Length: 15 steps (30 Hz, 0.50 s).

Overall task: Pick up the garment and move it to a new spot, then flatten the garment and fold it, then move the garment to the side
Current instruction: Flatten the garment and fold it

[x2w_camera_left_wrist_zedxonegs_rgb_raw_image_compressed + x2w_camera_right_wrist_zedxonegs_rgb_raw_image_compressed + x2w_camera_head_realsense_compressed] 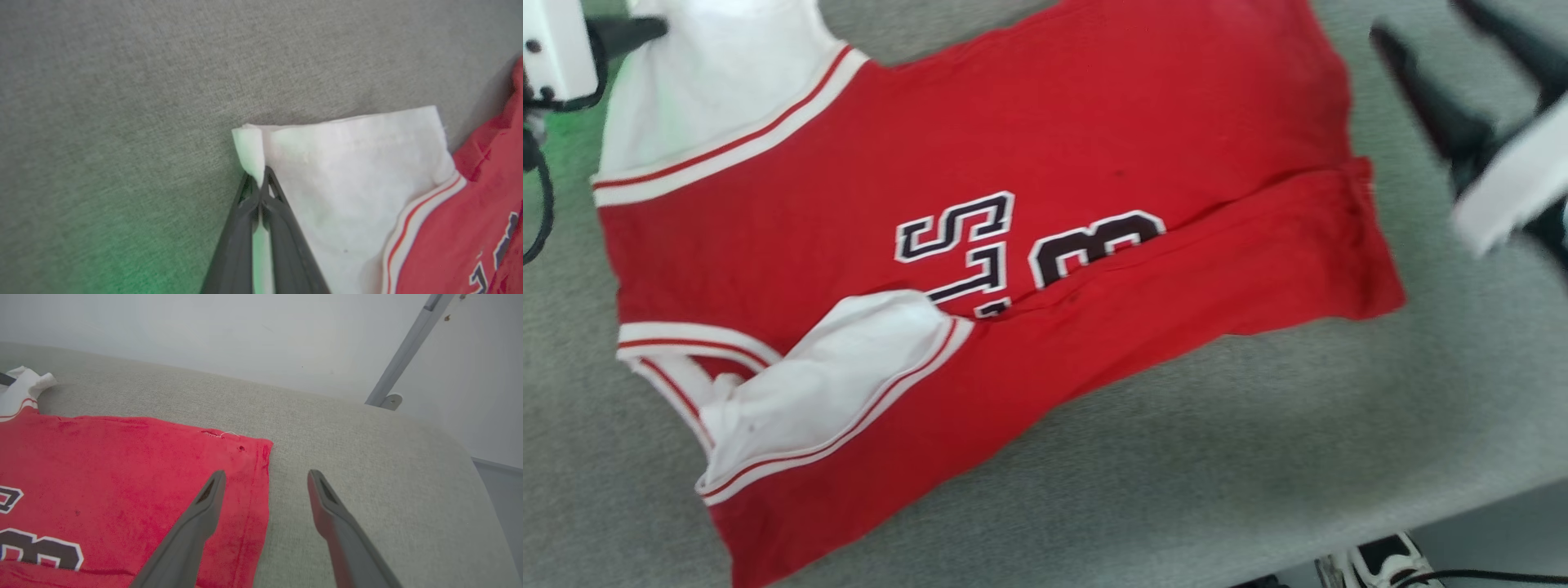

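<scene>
We are looking over a wide grey woven-fabric worktop (1176, 474) with a rounded corner, and a pale wall (204, 330) is standing behind it. The soft bright red short-sleeved shirt (1094, 139), white-sleeved with striped trim, is lying spread out, back from the worktop's near edge. Its near side is folding over black-and-white lettering (956, 233). Our left gripper (260, 181) is pinching tight on a corner of the far white sleeve (351, 163). Our right gripper (266, 473) is hanging spread wide and holding nothing, one finger over the shirt's hem and the other over bare worktop.
</scene>
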Motion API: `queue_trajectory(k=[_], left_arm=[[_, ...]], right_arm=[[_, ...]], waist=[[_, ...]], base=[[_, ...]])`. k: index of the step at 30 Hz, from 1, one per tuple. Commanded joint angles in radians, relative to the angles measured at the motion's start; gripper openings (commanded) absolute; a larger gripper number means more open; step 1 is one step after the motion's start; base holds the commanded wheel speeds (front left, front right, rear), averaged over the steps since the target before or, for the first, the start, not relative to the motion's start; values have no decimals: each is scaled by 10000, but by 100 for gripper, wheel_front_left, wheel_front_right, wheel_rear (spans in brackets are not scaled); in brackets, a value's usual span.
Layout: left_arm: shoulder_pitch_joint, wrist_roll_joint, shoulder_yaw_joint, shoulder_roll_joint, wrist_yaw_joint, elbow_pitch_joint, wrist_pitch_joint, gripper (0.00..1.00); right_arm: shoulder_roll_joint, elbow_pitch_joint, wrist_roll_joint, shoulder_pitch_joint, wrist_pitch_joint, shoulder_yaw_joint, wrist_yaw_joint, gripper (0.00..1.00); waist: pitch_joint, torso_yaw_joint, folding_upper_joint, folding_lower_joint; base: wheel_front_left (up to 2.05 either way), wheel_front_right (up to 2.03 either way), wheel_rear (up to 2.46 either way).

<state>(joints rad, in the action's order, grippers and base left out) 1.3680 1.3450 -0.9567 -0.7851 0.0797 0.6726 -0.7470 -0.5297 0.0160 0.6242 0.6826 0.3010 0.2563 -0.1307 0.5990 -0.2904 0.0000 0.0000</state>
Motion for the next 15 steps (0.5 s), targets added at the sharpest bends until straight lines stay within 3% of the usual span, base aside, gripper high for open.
queue_trajectory(k=[1, 6, 12, 15], left_arm=[[-85, -152, -127, 127, 51, 74, -31, 0], [355, -283, -151, 556, 221, 191, 147, 0], [730, -367, -176, 1004, 368, 152, 281, 0], [919, -484, -244, 1063, 375, 94, 286, 0]], right_arm=[[-25, 204, 35, 386, 167, 21, 0, 100], [-170, 2013, 487, 2565, 2066, 804, 1, 100], [-320, 3637, 1289, 4144, 4706, 1801, 1, 100], [-261, 3946, 1523, 4560, 5103, 2018, 1, 100]], waist=[[191, 224, 0, 0], [447, 662, 0, 0], [828, 1081, 0, 0], [1084, 1195, 0, 0]], base=[[0, 0, 0], [0, 0, 0], [0, 0, 0], [0, 0, 0]])
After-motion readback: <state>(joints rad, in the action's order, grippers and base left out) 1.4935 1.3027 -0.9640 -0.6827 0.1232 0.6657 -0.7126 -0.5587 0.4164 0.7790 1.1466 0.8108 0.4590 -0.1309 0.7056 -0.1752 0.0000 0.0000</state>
